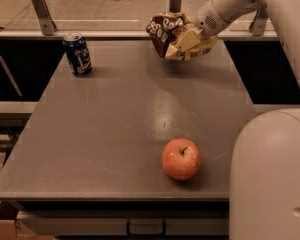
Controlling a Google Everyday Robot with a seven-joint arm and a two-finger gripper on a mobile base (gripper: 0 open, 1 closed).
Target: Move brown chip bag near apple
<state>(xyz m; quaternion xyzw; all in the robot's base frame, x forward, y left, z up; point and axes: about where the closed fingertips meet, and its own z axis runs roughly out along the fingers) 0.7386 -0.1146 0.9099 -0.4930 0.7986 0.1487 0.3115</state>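
1. Brown chip bag [163, 28]: we see a crinkled, glossy foil pouch, dark brown with tan edges and white lettering, squeezed into an uneven lump.
2. We see the hand [186, 46] closed on the bag's right side. Its blocky tan fingers [182, 40] press into the foil, so the bag sits to the left of the hand and partly in front of it.
3. The bag looks lifted off the tabletop [115, 114], held above its far edge right of the middle. We cannot tell how high it is.
4. A smooth, pale, tube-shaped arm [235, 1] comes in from the upper right and ends at the hand.
5. The apple [181, 158] is round and red-orange, with faint yellowish speckles and a short dark stem. It rests on the near part of the tabletop, well apart from the bag and hand and roughly straight in front of them.
6. The tabletop is a flat, matte grey-brown slab with a dull sheen near its centre.
7. A blue can [77, 53], cylindrical with a metal top, stands upright at the far left corner, well apart from both bag and apple.
8. A pale, rounded part of the robot's body [270, 179] fills the lower right.
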